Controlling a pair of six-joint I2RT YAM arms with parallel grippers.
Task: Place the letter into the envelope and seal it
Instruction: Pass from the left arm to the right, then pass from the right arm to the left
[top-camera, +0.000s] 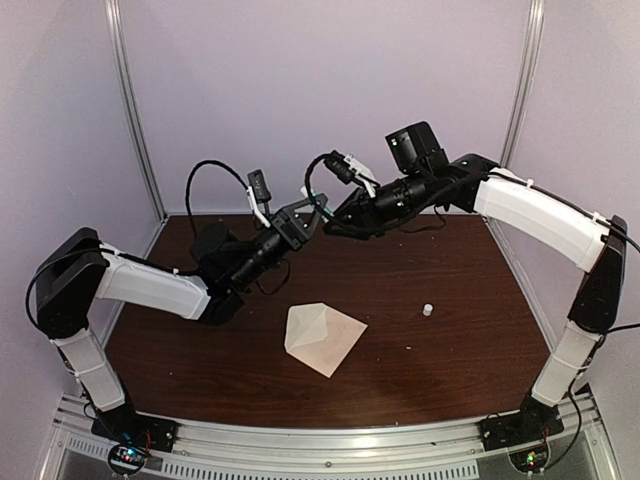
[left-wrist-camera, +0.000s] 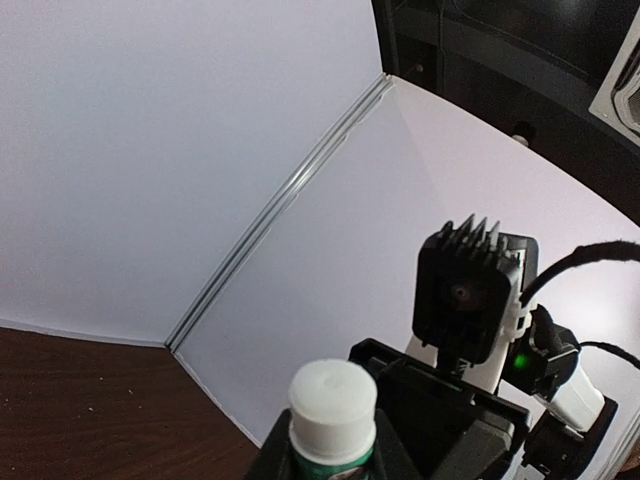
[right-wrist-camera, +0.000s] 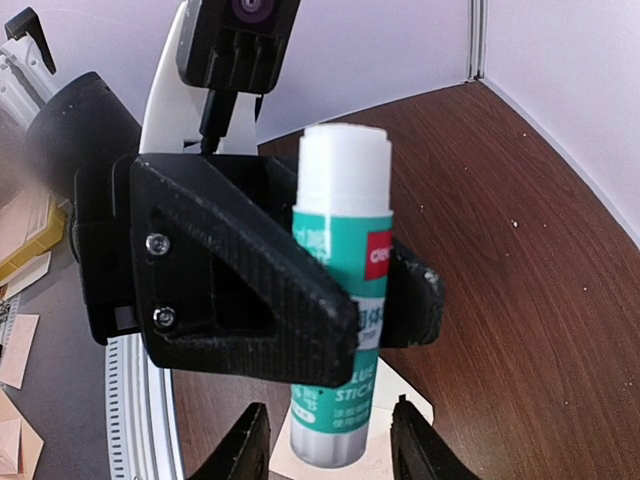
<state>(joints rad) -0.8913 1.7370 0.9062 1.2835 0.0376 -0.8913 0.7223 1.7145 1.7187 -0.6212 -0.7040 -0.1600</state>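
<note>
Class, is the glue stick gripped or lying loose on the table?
Gripped: the fingers of the left gripper clamp the glue stick around its middle, above the table.

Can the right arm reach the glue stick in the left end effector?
Probably yes: the open right end effector faces the glue stick with nothing between; the left end effector clamps its middle.

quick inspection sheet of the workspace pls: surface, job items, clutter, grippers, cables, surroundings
surface: dark wood table, a few pale specks
job's things: envelope flat mid-table, flap appears open; letter not seen separately
clutter: small white cylinder right of the envelope
grippers: left gripper shut on glue stick, held in the air; right gripper open, fingers flanking the stick's lower end
cables: black loops at the left wrist, off the table
surroundings: pale walls, metal posts; loose papers beyond the table edge
</note>
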